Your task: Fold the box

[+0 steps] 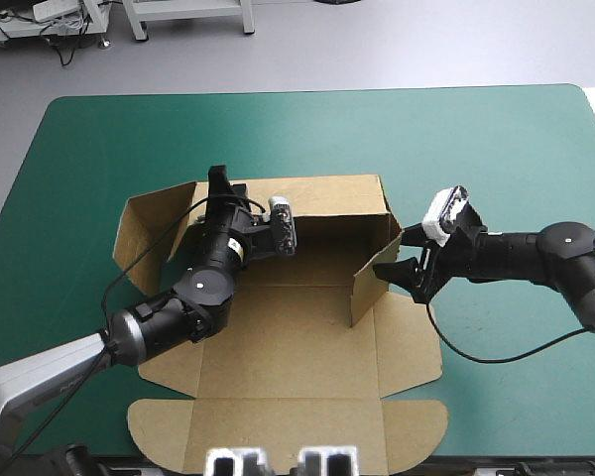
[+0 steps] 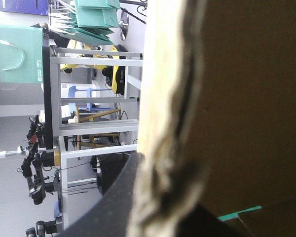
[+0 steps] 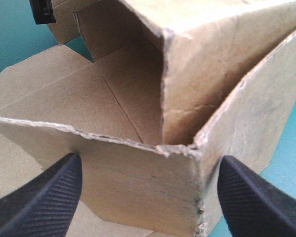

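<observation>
The right gripper (image 3: 150, 159) stands wide, one finger (image 3: 44, 197) on each side of a raised corner of the box (image 1: 297, 347), probably ready to press the right side flap (image 1: 370, 288) inward. The left gripper (image 1: 218, 188) is nearly closed on the back wall (image 1: 327, 196), seemingly to keep it upright. The box lies mid-table on the cover (image 1: 496, 149), its near flaps flat.
</observation>
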